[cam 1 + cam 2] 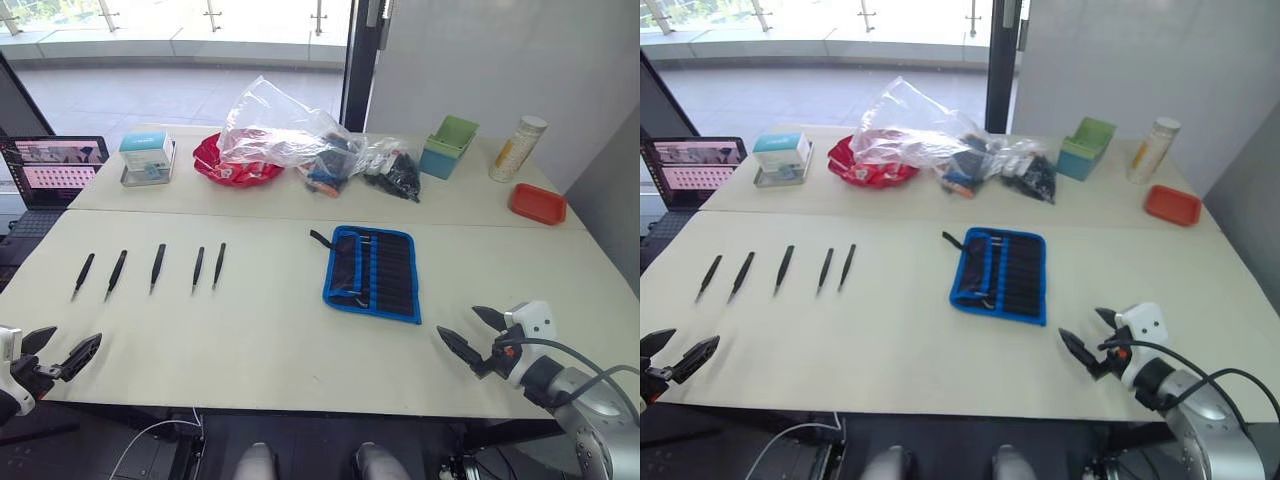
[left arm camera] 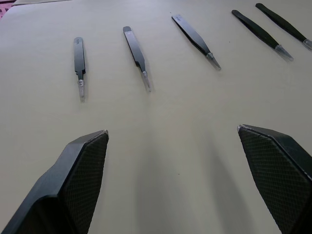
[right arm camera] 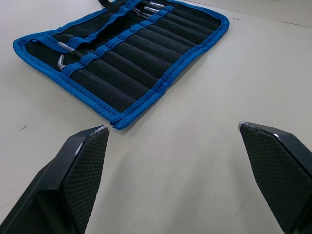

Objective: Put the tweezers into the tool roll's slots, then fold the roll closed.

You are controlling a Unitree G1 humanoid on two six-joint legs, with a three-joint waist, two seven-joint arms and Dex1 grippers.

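Your left gripper (image 1: 62, 353) hovers at the near left edge of the table (image 1: 260, 330), its two black fingers spread wide with nothing between them. Just beyond it, farther onto the table, lie the tweezers (image 1: 158, 266): five slim black pointed ones in a loose row, side by side and apart from one another, all flat on the pale surface. From the left wrist camera you see them fanned out ahead of the fingertips (image 2: 92, 146), each with a small clear cap on its tip.

Your right gripper (image 1: 470, 333) hovers over the near right part of the table, fingers also spread wide and holding nothing. Ahead of it and a little toward the centre lies the tool roll (image 1: 372, 272), opened flat, black fabric with bright blue binding. The slots (image 3: 131, 61) run as narrow parallel pockets across its inner face; a few small metal tools sit in some of them. A short black strap (image 1: 320, 239) sticks out from the roll's far left corner. The roll is well apart from the tweezers.

Along the far side of the table you have a laptop (image 1: 50, 170), a small boxed item (image 1: 148, 157), a red dish (image 1: 235, 165) under a clear plastic bag (image 1: 275, 130), another bag of dark items (image 1: 395, 168), a green box (image 1: 450, 145), a pale canister (image 1: 517, 148) and a red tray (image 1: 538, 203).
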